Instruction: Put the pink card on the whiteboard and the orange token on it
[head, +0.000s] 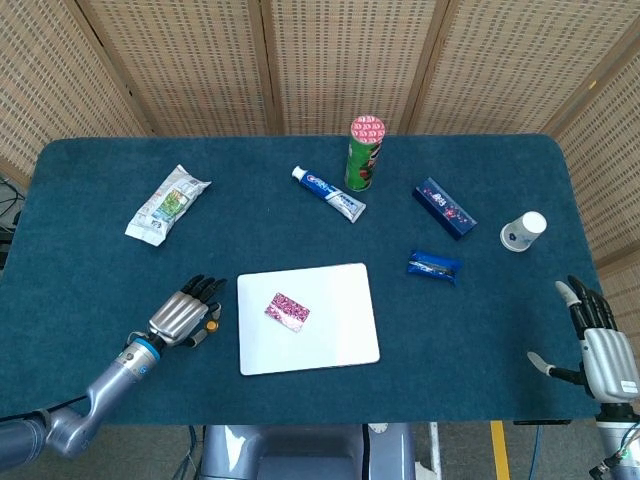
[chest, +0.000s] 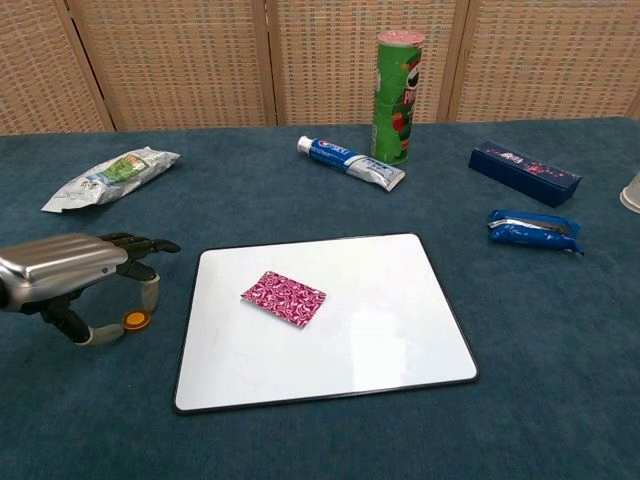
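Far left, left hand (chest: 70, 275) low over the cloth, thumb and a finger closing around the orange token (chest: 135, 320); chest view can't confirm a grip. Pink card (head: 287, 310) lies on whiteboard (head: 340, 340). Right hand (head: 600, 345), head view only, fingers spread, empty.

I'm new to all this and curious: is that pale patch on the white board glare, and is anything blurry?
Chest view: a soft light reflection on the whiteboard, beside the pink card; everything looks sharp. Head view: a fainter sheen, lighting even.
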